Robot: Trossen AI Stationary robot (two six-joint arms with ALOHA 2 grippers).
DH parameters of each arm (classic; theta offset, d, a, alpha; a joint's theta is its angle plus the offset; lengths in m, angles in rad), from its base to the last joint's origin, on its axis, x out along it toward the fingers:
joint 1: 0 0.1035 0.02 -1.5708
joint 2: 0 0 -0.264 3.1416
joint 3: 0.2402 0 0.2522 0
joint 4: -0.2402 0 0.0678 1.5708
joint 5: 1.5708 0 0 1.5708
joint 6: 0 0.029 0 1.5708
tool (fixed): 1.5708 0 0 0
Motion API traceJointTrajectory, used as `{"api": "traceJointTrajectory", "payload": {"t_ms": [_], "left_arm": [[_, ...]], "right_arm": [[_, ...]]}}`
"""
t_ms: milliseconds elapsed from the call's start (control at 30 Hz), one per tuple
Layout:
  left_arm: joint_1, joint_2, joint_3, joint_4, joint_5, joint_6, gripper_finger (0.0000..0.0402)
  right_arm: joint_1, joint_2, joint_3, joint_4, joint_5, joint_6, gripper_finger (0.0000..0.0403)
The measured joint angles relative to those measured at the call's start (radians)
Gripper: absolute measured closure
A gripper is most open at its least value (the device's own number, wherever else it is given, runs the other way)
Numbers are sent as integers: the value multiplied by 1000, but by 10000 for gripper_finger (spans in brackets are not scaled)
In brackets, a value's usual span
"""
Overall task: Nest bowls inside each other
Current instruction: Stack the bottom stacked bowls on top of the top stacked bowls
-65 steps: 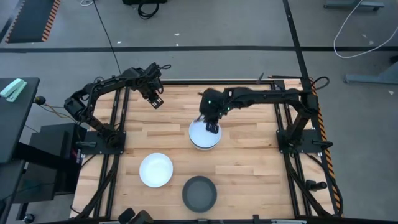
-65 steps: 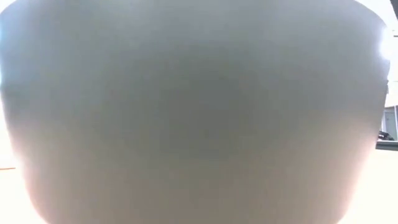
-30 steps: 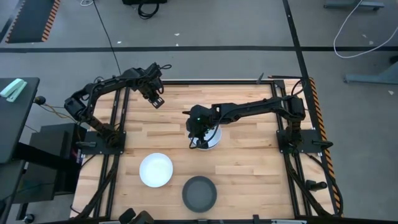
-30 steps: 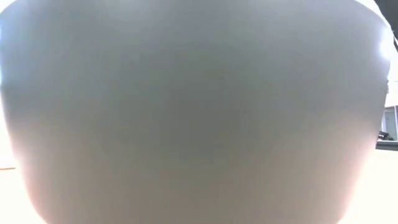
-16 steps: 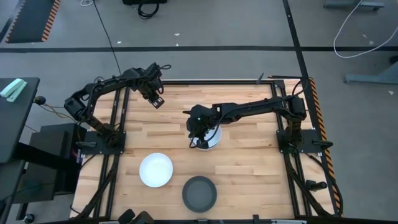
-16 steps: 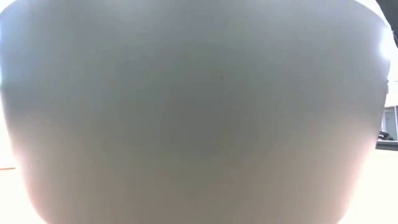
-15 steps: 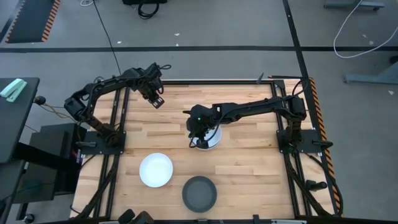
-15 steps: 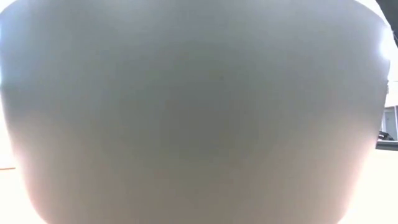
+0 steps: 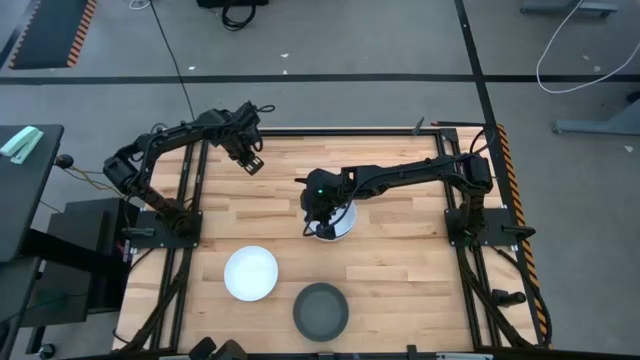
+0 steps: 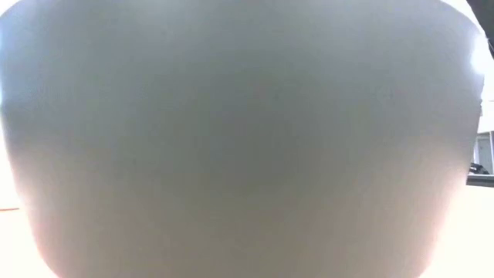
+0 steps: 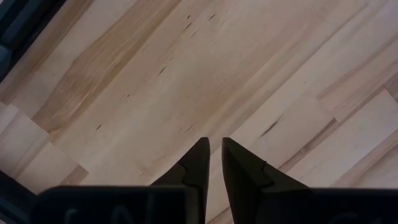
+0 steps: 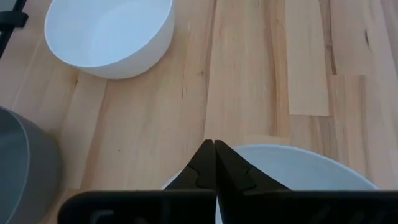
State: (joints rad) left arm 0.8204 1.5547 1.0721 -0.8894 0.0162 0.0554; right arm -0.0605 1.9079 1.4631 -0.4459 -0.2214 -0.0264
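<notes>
A white bowl point(image 9: 342, 222) stands mid-table, partly under my right arm. My right gripper point(image 9: 320, 228) is shut over its near-left rim point(image 12: 292, 163), fingertips point(image 12: 214, 147) at the rim's edge. A second white bowl point(image 9: 250, 273) point(image 12: 109, 34) rests on its base near the front left. A grey bowl point(image 9: 321, 311) point(image 12: 18, 165) stands at the front edge, and its wall point(image 10: 247, 139) fills the low view. My left gripper point(image 9: 252, 164) point(image 11: 214, 149) hangs over bare wood at the far left, its fingers a narrow gap apart with nothing between them. My right gripper's shut fingers lie over the rim of the middle white bowl, slanting down from the table's far right. The fingers themselves hide the spot, so I cannot tell whether they touch the rim. The bowl stands upright on the table.
The wooden table top point(image 9: 400, 255) has free room on its right half and along the far edge. Black frame rails point(image 9: 190, 200) run down both sides. The grey bowl blocks the low view of the table.
About two seconds ago my right gripper went across the middle white bowl toward the table's left and near edge. In the last second it has kept still, and the bowls stand where they were.
</notes>
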Motion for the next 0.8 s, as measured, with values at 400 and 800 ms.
{"api": "traceJointTrajectory", "payload": {"t_ms": [400, 800], "left_arm": [[-1, 0, 0, -6, 0, -18, 346], [-1, 0, 0, -7, 0, -19, 347]], "right_arm": [[7, 0, -5, 2, -5, 8, 402], [11, 3, -30, 17, 0, 4, 402]]}}
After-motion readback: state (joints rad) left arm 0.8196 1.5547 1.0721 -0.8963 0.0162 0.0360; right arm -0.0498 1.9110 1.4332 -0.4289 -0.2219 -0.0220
